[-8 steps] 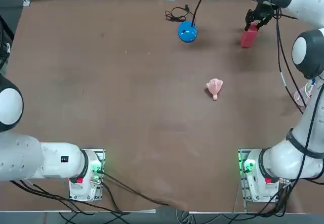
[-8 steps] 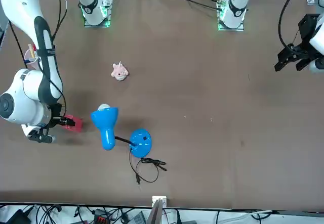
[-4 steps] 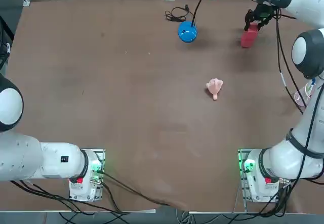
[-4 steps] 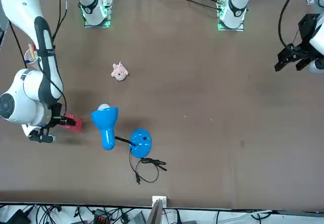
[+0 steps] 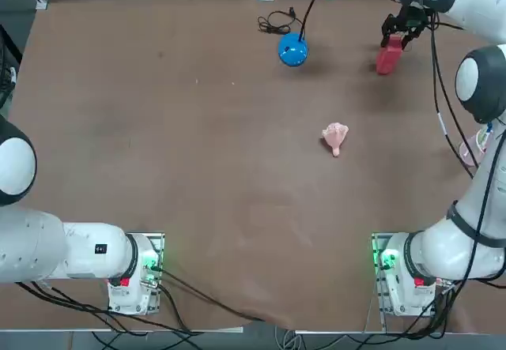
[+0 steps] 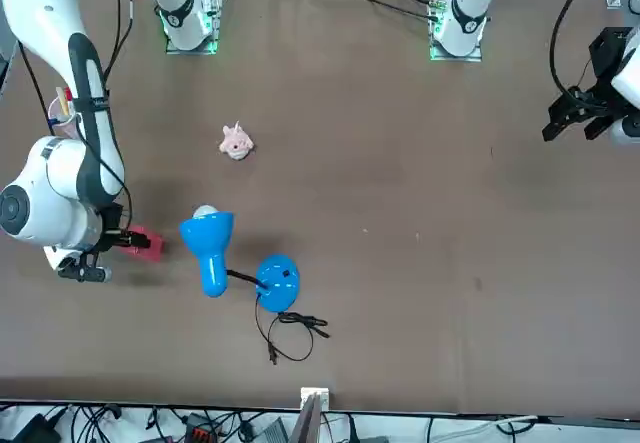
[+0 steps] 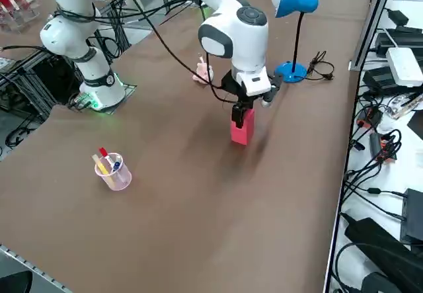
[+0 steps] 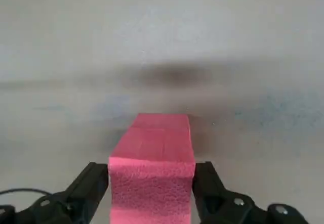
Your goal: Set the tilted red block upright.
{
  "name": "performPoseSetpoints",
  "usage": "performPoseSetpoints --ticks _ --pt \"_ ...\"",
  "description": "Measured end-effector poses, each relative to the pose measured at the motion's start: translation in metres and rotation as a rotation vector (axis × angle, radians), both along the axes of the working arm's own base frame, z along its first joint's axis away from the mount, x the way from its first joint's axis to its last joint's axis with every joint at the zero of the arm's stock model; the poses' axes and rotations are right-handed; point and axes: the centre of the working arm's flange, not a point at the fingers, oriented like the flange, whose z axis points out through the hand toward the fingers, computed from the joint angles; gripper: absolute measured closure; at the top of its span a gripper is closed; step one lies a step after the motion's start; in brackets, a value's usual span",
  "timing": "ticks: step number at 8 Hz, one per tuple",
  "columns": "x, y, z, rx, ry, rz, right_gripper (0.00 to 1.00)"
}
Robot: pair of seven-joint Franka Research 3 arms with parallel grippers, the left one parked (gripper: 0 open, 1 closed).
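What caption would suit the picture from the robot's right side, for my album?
Robot's right claw gripping a red block, near a blue lamp and pen cup.

The red block [image 8: 152, 183] looks matt, rough and foam-like — the tabletop [image 5: 221, 160] smooth, faintly glossy; the lamp [image 7: 295, 0] glossy.

There's the right arm [image 5: 455, 231], glossy white shells broken up by dark grey bands, black cables along its length! And the right gripper [image 8: 151, 189], all matte black, silvery round screws dotting its dark fingers [image 8: 92, 184]!
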Motion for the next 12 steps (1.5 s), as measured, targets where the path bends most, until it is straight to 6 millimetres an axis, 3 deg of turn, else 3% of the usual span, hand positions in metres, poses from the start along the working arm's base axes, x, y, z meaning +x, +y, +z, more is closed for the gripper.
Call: performPoseSetpoints --ticks 4,7,9,12 --pt "0.005 0.005 0.035 0.005 -0.054 0.013 0.0" --pt "0.002 0.005 0.081 0.014 -0.1 0.015 0.0" --pt "0.0 0.008 0.135 0.023 -0.165 0.021 0.0" --pt "-0.019 0.018 0.237 0.055 -0.173 0.054 0.0"
